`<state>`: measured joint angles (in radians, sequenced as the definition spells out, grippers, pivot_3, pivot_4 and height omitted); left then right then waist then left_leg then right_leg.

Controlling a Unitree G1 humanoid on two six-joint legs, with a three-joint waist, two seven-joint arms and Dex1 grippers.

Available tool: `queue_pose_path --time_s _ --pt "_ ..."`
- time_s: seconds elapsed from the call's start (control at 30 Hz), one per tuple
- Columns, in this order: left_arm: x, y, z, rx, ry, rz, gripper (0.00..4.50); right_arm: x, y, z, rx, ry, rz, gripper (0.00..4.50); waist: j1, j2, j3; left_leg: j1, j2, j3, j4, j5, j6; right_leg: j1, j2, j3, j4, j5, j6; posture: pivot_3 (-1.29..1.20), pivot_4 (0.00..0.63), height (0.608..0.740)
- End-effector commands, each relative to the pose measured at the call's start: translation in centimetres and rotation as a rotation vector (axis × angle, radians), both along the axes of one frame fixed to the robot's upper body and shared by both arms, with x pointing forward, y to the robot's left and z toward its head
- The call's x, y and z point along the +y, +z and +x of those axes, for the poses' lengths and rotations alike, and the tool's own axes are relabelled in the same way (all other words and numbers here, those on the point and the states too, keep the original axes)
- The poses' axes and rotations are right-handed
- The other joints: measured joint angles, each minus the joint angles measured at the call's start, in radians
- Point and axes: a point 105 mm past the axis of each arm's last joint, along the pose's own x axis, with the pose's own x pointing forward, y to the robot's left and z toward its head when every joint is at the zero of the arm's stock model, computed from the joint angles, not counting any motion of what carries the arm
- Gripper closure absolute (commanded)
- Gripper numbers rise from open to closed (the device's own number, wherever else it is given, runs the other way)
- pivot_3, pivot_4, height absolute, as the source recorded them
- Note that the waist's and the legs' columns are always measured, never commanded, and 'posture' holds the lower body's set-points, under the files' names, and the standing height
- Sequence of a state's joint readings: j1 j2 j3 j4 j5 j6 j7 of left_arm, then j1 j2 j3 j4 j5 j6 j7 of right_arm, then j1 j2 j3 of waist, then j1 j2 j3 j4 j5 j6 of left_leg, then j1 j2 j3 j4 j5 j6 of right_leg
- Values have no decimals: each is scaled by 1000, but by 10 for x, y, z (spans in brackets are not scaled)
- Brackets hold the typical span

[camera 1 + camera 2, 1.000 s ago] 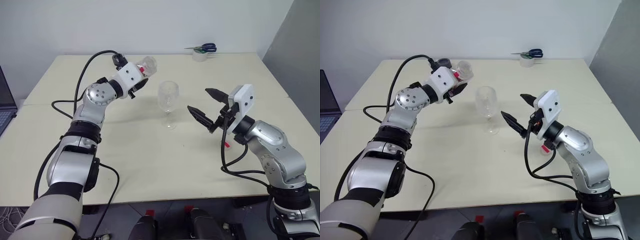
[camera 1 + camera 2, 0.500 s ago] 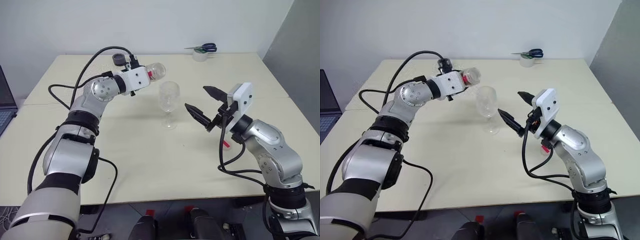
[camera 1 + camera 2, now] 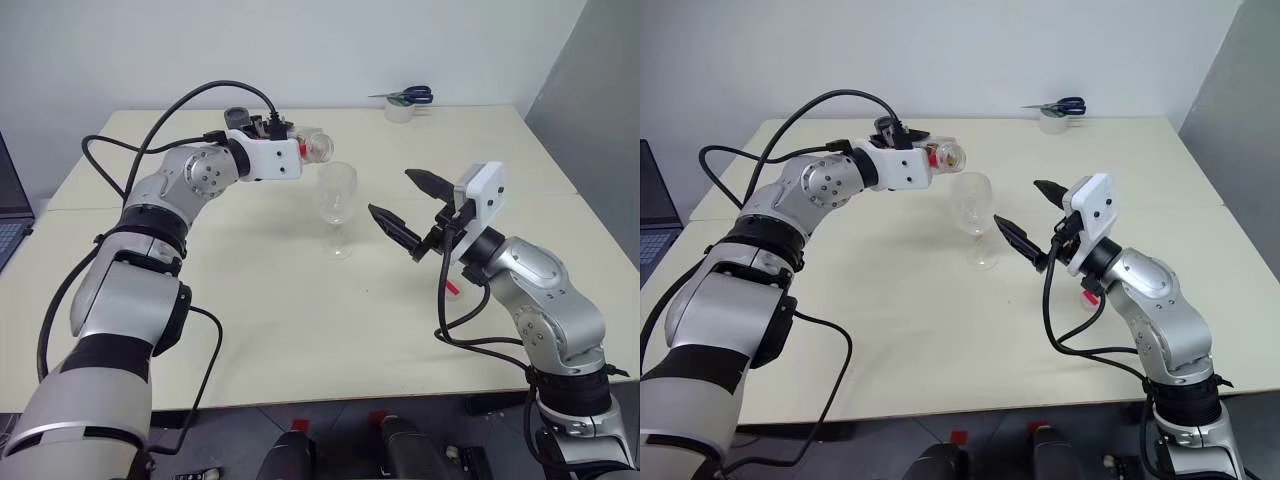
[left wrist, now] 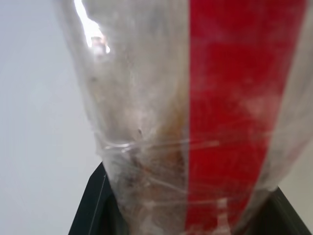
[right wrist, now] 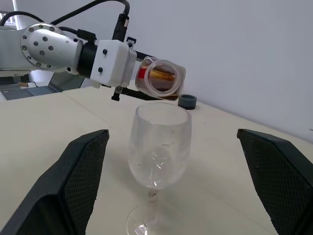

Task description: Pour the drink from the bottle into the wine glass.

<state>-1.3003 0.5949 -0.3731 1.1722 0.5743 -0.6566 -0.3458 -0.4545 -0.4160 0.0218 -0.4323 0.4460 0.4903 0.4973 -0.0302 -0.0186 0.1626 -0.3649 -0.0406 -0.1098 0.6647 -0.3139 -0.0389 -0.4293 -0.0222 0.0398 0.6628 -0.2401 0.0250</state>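
My left gripper (image 3: 298,143) is shut on the bottle (image 3: 318,147), a clear plastic bottle with a red label strip (image 4: 234,98). It lies nearly level with its open mouth (image 5: 160,77) just above and behind the rim of the wine glass (image 3: 337,195). A little reddish-brown drink (image 5: 161,75) rests along the bottle's lower side. The glass stands upright mid-table and its bowl (image 5: 159,147) looks empty. To the right of the glass my right gripper (image 3: 392,195) hovers open, its fingers (image 5: 78,181) apart and pointing toward the glass without touching it.
A small dark round cap (image 5: 187,101) sits on the table behind the bottle. A small red piece (image 3: 452,288) lies beside my right forearm. Scissors (image 3: 410,96) and a tape roll (image 3: 402,112) are at the far right edge, and a laptop (image 3: 8,200) is at the left.
My left wrist has rolled, bringing the bottle from tilted up and back to nearly level, with its mouth nearer the glass rim. The right arm and the glass stayed put.
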Motion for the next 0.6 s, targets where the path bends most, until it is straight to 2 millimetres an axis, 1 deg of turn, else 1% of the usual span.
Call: queue_pose_path --time_s 0.03,0.6 --pt "-4 30 -3 -102 -22 20 2812 2 17 -7 -66 16 11 0 0 0 0 0 0 0 0 0 0 0 0 0 0 0 0 0 150 740" --pt "-3 37 -2 -165 -13 112 2812 7 18 -10 -67 33 1 0 -1 0 0 -1 0 1 0 0 0 -1 0 0 1 0 0 0 150 740"
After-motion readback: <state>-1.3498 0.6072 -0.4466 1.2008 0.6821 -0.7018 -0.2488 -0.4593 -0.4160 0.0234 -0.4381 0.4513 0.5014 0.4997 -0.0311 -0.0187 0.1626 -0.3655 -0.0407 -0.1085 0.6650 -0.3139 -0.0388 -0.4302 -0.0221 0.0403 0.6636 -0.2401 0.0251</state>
